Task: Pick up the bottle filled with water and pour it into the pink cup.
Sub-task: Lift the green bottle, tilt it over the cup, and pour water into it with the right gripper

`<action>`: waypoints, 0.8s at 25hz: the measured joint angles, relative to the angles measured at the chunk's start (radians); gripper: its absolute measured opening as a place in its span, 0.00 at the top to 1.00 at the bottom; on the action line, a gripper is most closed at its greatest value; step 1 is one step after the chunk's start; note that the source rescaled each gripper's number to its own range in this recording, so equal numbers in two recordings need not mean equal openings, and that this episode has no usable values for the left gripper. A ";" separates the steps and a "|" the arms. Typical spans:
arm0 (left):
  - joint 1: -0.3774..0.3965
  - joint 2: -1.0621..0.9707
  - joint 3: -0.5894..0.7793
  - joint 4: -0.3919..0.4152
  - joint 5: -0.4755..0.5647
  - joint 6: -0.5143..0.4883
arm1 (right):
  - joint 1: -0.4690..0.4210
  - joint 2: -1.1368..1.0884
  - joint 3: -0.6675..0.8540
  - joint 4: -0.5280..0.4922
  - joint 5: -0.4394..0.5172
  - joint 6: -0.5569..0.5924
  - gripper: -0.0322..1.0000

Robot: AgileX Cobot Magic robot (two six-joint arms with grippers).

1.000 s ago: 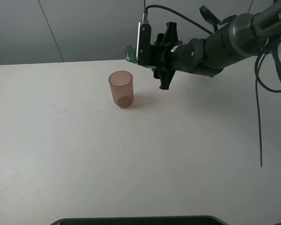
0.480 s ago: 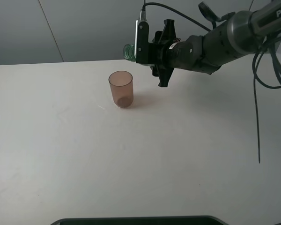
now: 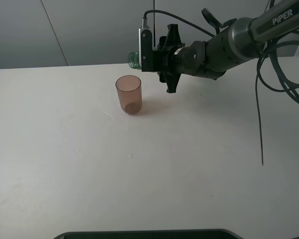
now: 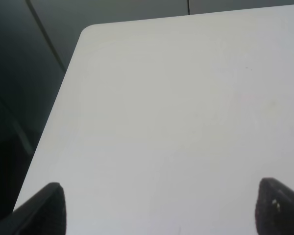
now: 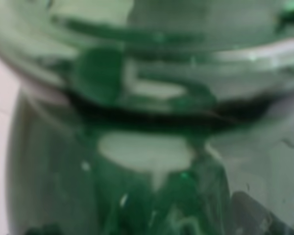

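On the white surface [image 3: 89,174], in the upper middle of the frame, your right end effector [image 3: 158,56] grips the bottle [image 3: 134,59] sideways, its mouth just above the pink cup [image 3: 128,94]. Line the mouth over the rim, then tip slowly. Your left end effector [image 4: 161,206] is wide and holds nothing.

Exterior high: set above near side of table [image 3: 89,189], facing down and across to grey wall [image 3: 89,30]; mid-range, most of tabletop in frame.
Left wrist: oblique look down at bare tabletop and one rounded corner, moderate height; fingertips [image 4: 44,213] of left gripper [image 4: 159,210] at frame edge. Overlap with exterior: tabletop only, probably far left corner.
Right wrist: lens almost against bottle [image 5: 147,122], green blur fills frame. Overlap with exterior: bottle alone, mouth showing there.
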 joint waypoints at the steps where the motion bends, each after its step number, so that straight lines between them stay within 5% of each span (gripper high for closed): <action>1: 0.000 0.000 0.000 0.000 0.000 0.000 | 0.000 0.002 0.000 0.000 -0.002 -0.010 0.97; 20: 0.000 0.000 0.000 0.017 0.000 -0.026 | 0.000 0.008 0.000 0.000 -0.088 -0.128 0.97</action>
